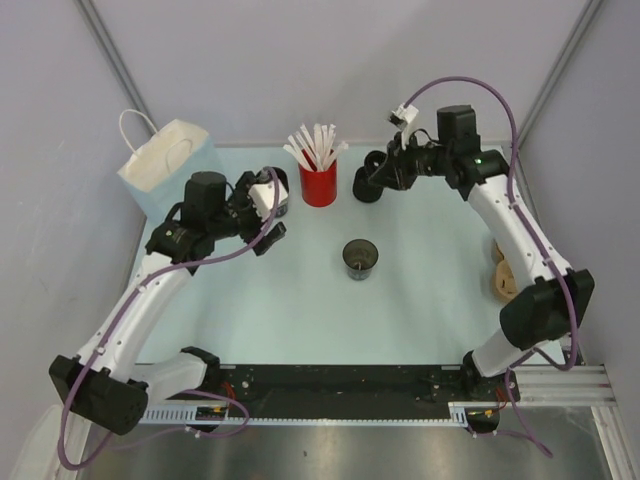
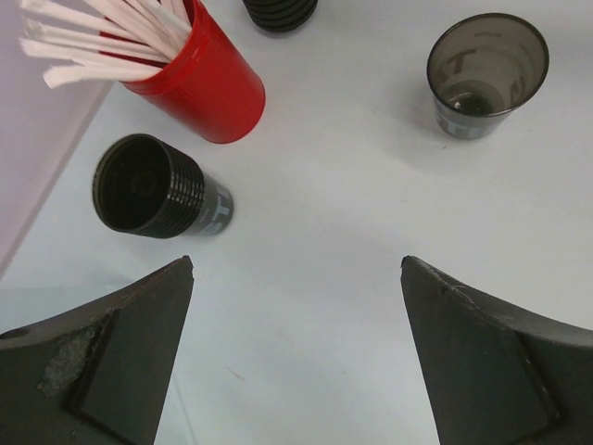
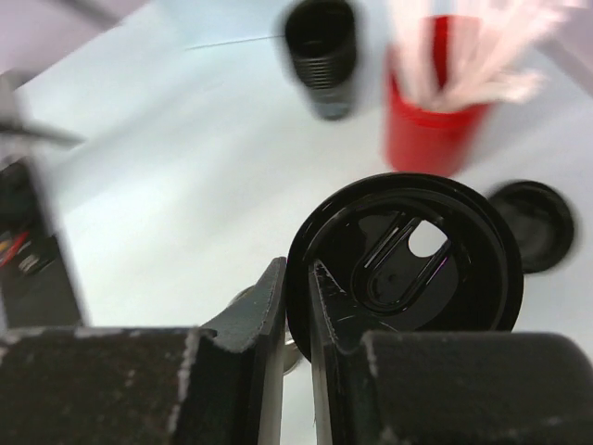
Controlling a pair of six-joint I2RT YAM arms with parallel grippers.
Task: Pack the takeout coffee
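Overhead, the takeout coffee (image 1: 281, 196) stands open-topped just right of centre on the pale table (image 1: 300, 310), in front of the red cup (image 1: 318, 186) of white sticks. Seen from the left wrist, a ribbed black stack of cups lies left of centre, just beyond the left finger, and the left gripper (image 2: 296, 264) has its fingers spread wide with nothing between them. The right gripper (image 3: 296, 283) is pressed together on the rim of a black lid (image 3: 408, 255), pinching it on edge at the lower middle of its view. A stack of black lids shows at the top edge, the smoky clear coffee cup (image 2: 486, 74) at upper right. Another lid (image 3: 535, 224) lies flat at the right.
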